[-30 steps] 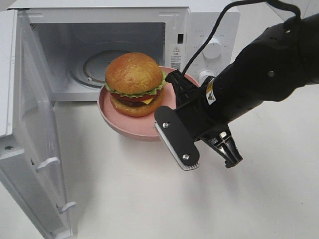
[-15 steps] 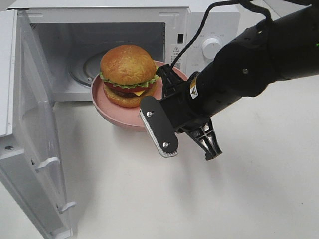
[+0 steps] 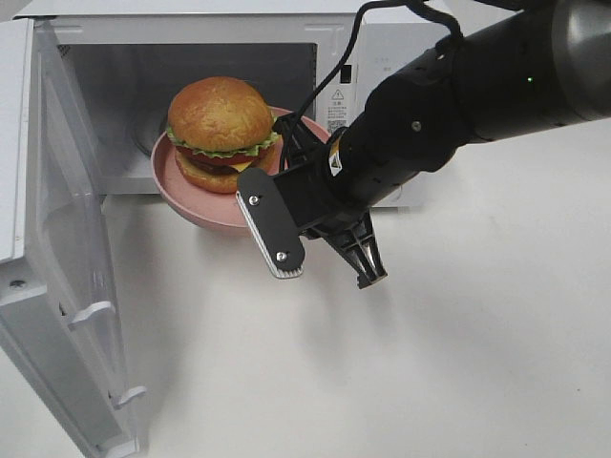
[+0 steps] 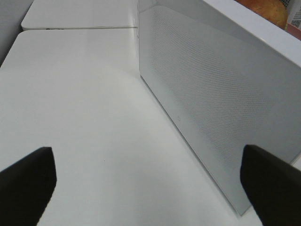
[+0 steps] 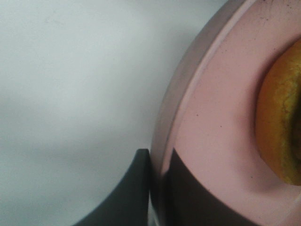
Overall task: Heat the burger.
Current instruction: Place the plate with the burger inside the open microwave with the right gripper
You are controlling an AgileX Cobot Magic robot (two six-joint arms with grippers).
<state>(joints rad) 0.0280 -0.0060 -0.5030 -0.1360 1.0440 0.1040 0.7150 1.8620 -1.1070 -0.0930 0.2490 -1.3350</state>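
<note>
The white desk (image 3: pixel 458 363) carries a white microwave (image 3: pixel 191 24) whose door (image 3: pixel 57 267) is swung fully open toward me on the left. The black right arm (image 3: pixel 458 105) reaches across in front of the control panel. The right fingers (image 5: pixel 127 197) are clamped on the rim of a pink plate (image 3: pixel 191 196), one on each side of the edge, holding it clear of the desk at the oven's mouth. The burger (image 3: pixel 220 119) sits upright in the middle of that plate. The left fingers (image 4: pixel 28 179) are spread wide and empty, low over the desk beside the door's outer face.
</note>
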